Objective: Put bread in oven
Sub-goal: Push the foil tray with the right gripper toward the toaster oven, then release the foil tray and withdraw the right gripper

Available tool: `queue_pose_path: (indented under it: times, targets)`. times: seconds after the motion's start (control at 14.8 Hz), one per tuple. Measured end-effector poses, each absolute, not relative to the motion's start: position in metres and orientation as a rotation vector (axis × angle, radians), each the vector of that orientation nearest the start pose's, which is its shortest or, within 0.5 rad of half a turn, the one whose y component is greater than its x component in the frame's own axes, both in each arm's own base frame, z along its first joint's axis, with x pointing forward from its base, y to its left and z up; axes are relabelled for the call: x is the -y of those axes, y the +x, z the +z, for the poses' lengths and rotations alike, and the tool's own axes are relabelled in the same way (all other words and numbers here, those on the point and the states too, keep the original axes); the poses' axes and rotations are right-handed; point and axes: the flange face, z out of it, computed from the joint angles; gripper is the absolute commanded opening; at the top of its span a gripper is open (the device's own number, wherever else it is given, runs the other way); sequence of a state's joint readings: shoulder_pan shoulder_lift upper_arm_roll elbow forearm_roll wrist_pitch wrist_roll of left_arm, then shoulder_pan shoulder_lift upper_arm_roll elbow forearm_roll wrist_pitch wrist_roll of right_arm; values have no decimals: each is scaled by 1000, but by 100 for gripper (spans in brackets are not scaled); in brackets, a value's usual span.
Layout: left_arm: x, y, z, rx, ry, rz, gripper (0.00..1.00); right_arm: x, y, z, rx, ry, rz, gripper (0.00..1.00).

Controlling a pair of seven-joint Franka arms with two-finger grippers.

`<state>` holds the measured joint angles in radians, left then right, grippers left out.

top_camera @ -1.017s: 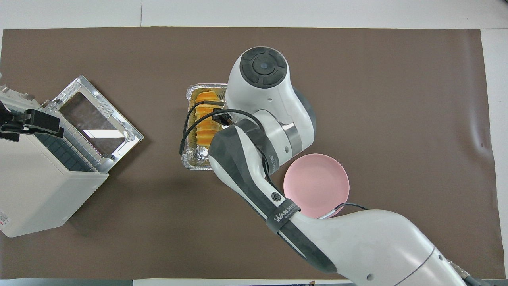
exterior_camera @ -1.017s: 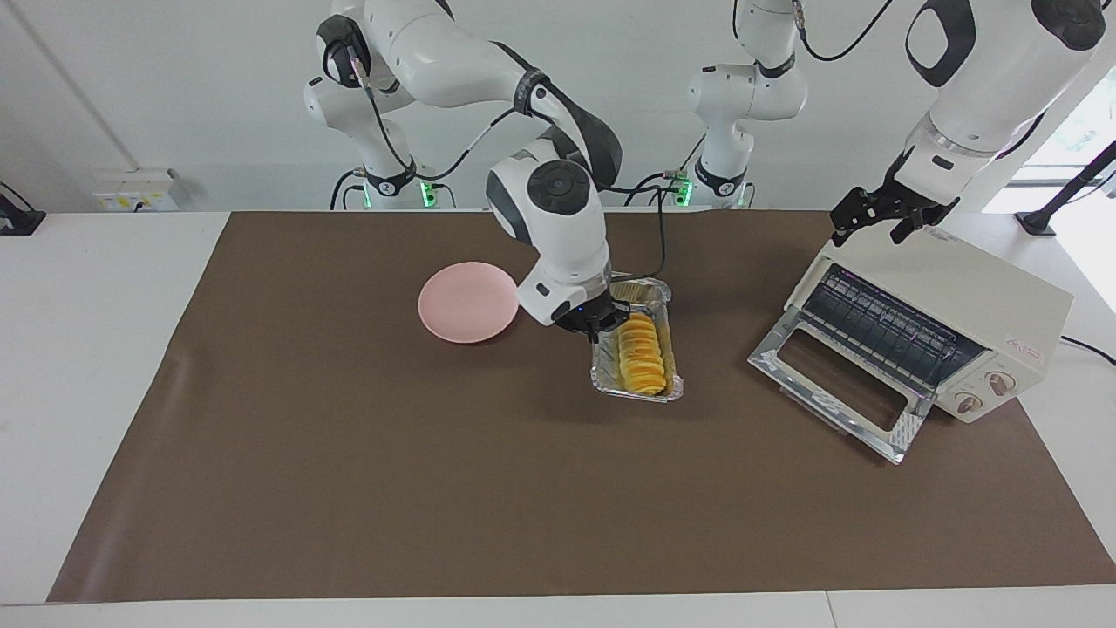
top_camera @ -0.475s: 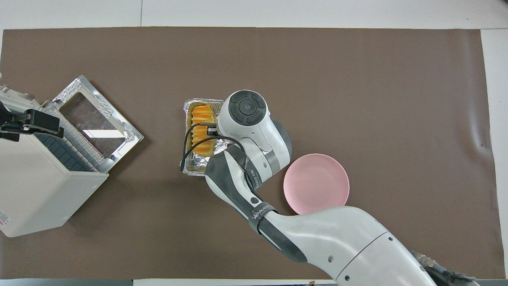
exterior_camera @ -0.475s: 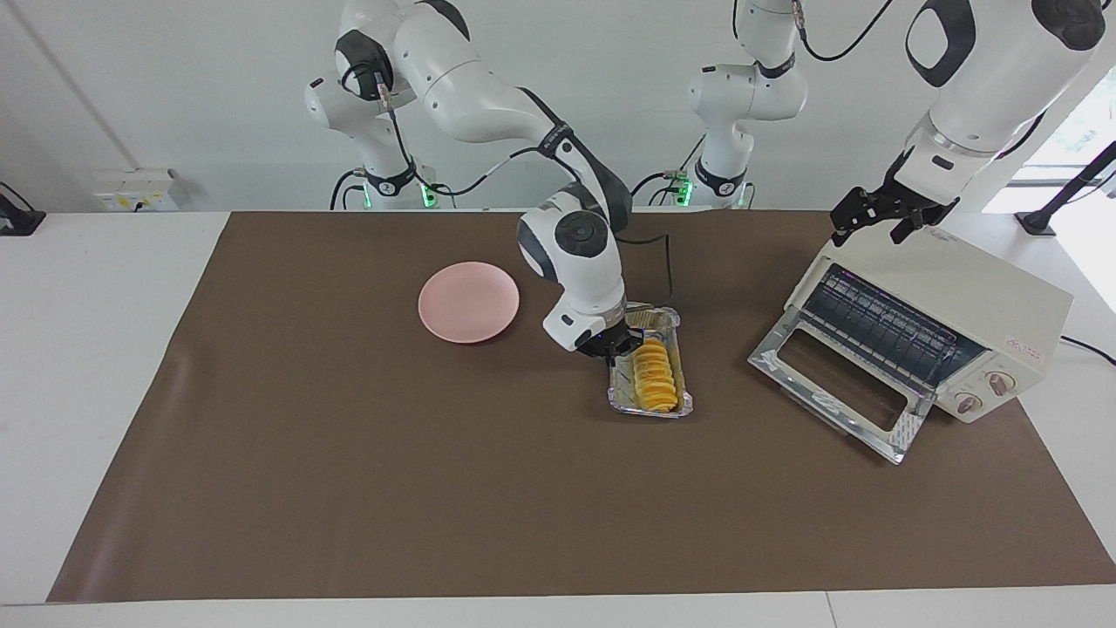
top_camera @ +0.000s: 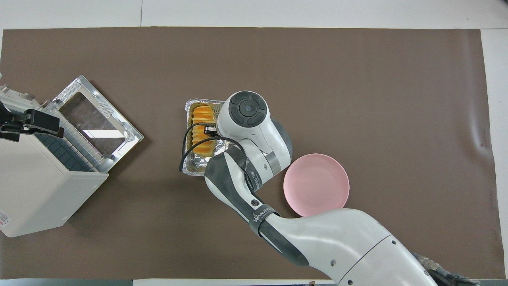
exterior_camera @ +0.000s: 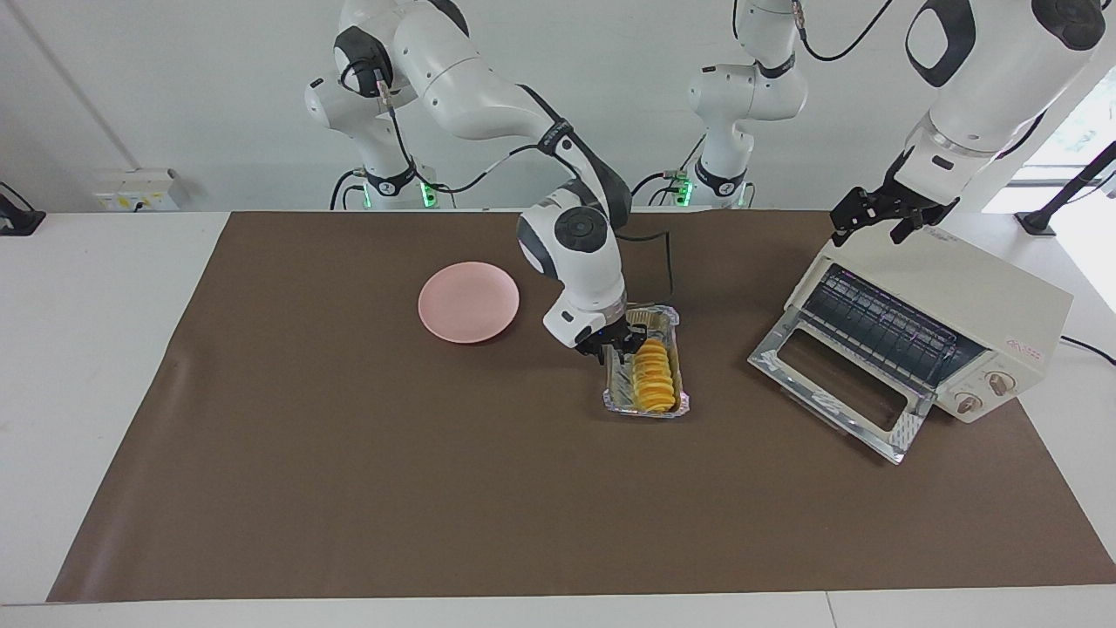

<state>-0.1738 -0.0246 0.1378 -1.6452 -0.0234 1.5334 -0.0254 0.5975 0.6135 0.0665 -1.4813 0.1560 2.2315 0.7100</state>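
Observation:
The bread [exterior_camera: 654, 375] is a ridged golden loaf lying in a crinkled foil tray [exterior_camera: 645, 410] in the middle of the brown mat; it also shows in the overhead view [top_camera: 201, 119]. My right gripper [exterior_camera: 615, 345] is down at the tray's rim on the side toward the right arm's end and is opening at that rim. The cream oven [exterior_camera: 959, 296] stands at the left arm's end, its glass door [exterior_camera: 837, 384] dropped open and the wire rack showing. My left gripper [exterior_camera: 869, 234] waits open over the oven's top edge.
A round pink plate [exterior_camera: 468, 302] lies on the mat beside the tray, toward the right arm's end. The right arm's wrist covers part of the tray from above [top_camera: 194, 169]. Bare brown mat lies between the tray and the oven door.
My right gripper came down with the foil tray and bread, which shifted a little nearer to the robots. The left arm, oven and plate have not moved.

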Motion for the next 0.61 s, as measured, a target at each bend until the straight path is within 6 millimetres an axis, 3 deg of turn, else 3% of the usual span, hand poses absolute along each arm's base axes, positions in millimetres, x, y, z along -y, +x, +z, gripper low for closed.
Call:
queue_pose_path:
  times: [0.14,0.27,0.47,0.61]
  targets:
    - [21,540,600,-17,-3163,140,100,-435,578,344,-254,-2914,-10,100]
    - [21,540,600,-17,-3163,140,100,-412,592,369,-305,-2901,-37,100]
    - [21,540,600,-17,-3163,139,100,-353,615,413,-404,-2898,-32,100]
    - [21,540,600,-17,-3163,138,100,-304,626,445,-424,-2911,-18,100]
